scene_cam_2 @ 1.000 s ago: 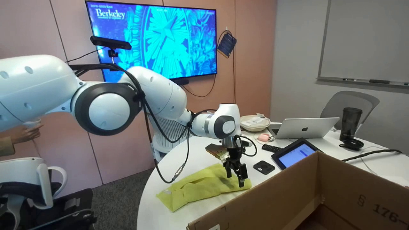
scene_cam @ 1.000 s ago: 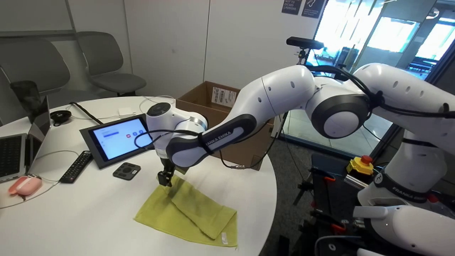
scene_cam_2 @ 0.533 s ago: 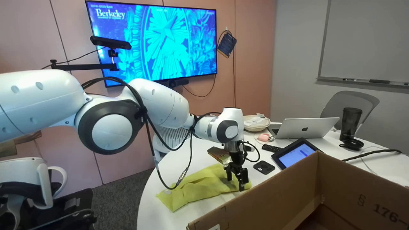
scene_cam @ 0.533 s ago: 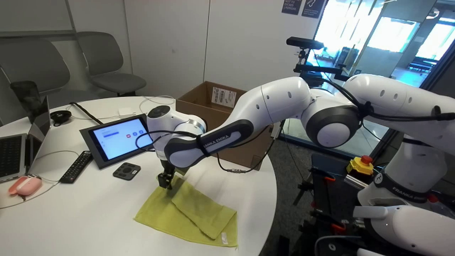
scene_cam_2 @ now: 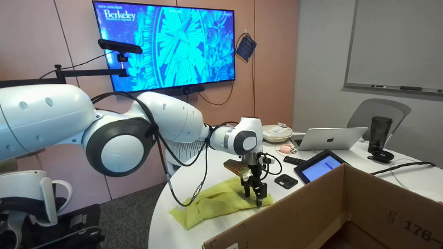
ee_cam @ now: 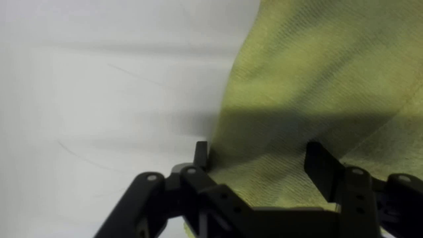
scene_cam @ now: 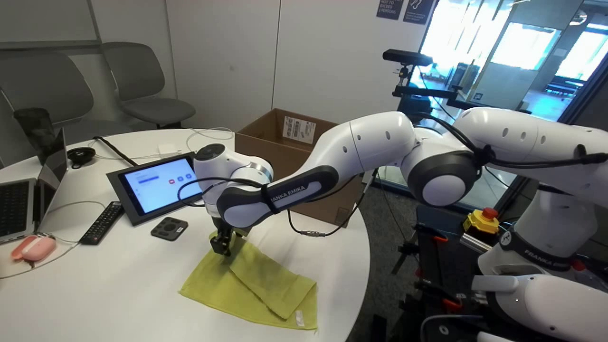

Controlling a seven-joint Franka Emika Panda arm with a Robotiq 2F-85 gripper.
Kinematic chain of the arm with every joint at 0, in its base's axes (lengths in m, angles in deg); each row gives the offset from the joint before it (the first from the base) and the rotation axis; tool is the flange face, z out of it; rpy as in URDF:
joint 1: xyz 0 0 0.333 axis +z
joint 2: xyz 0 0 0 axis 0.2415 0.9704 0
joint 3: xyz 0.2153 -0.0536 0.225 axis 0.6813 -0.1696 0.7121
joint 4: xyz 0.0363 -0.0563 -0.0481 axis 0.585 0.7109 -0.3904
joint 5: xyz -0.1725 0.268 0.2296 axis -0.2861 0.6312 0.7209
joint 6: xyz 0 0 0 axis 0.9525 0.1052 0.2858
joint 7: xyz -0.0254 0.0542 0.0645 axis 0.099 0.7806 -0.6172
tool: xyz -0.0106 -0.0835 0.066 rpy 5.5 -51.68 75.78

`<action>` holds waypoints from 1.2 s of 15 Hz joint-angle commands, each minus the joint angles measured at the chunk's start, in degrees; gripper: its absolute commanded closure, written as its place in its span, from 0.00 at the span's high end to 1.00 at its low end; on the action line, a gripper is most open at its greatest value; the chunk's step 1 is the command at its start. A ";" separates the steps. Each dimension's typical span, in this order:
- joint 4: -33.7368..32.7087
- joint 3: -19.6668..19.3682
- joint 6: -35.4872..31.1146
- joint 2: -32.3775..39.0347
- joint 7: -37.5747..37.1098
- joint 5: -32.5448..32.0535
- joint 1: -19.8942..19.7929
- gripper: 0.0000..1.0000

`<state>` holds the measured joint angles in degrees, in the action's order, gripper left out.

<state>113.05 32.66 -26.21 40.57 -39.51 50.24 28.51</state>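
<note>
The arm [scene_cam: 294, 192] arches over the edge of the surface [scene_cam: 351, 266].
Its gripper [ee_cam: 257, 154] points down, fingers [ee_cam: 320, 167] standing well apart.

an exterior view looks down across the table [scene_cam: 118, 285] at moderate range, facing grey chairs [scene_cam: 137, 71]. an exterior view faces the wall screen [scene_cam_2: 207, 45] over a box [scene_cam_2: 294, 214] (so near that the frame cuts it off), from a roughly opposite side. table, box and green cloth [scene_cam: 251, 285] show in both exterior views; the wrist view looks nearly straight down on the cloth, close up.
</note>
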 commanded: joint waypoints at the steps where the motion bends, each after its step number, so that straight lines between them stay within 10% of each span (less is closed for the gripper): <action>1: -0.44 0.10 0.43 -0.03 2.16 1.11 -0.10 0.55; 10: -2.28 -0.01 1.30 -0.14 4.06 0.82 0.13 0.53; 11: -2.52 -0.15 1.36 -0.15 4.18 0.67 0.27 0.29; 18: -3.48 -0.40 1.60 0.12 5.46 0.37 0.86 0.00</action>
<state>111.03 32.74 -26.06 40.40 -35.21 50.24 28.88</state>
